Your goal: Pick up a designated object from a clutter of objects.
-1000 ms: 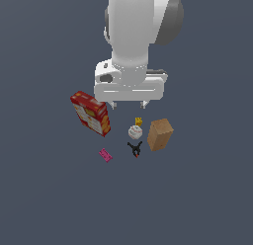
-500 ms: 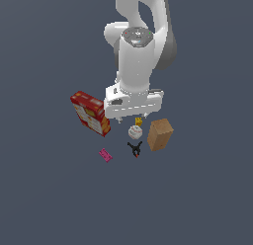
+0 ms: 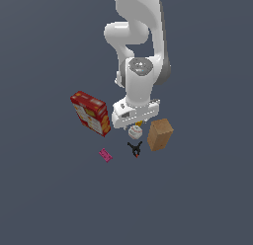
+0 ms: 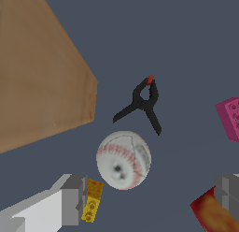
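The baseball (image 4: 123,159) was seen resting on the floor, ungrasped, between the brown box (image 4: 39,76) and the red cracker box (image 3: 91,112), with the black clamp (image 4: 143,103) just beside it. The gripper (image 4: 149,198) was held spread wide above it, a yellow block (image 4: 92,200) near one finger. The approach looked nearly done; closing and lifting were left.

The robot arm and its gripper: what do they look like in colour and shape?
The arm is glossy white with rounded, bulky links and darker grey sections at the joints. A grey round cap sits on top of the wrist. The gripper has a white, boxy, wide body. In the wrist view its fingers are grey and blocky. No cables are visible.
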`<state>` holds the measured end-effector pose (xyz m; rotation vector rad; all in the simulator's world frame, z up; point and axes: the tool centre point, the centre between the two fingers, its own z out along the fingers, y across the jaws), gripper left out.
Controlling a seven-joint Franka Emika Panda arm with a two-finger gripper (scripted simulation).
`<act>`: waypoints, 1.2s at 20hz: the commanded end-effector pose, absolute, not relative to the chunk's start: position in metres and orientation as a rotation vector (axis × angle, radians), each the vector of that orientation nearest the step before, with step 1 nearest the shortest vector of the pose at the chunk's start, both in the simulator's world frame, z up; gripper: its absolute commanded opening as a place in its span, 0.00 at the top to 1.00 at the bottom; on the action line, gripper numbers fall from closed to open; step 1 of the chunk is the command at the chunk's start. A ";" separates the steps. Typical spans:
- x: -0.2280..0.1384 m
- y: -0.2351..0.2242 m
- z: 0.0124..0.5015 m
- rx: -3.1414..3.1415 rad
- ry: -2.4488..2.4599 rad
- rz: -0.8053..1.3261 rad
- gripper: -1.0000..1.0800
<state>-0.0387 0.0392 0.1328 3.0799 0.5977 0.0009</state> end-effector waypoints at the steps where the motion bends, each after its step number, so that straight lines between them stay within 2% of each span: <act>1: -0.045 0.042 0.119 3.071 0.649 0.002 0.04; 16: -0.058 0.046 0.094 3.056 0.727 -0.001 0.04; 24: -0.059 0.047 0.061 3.056 0.731 0.000 0.04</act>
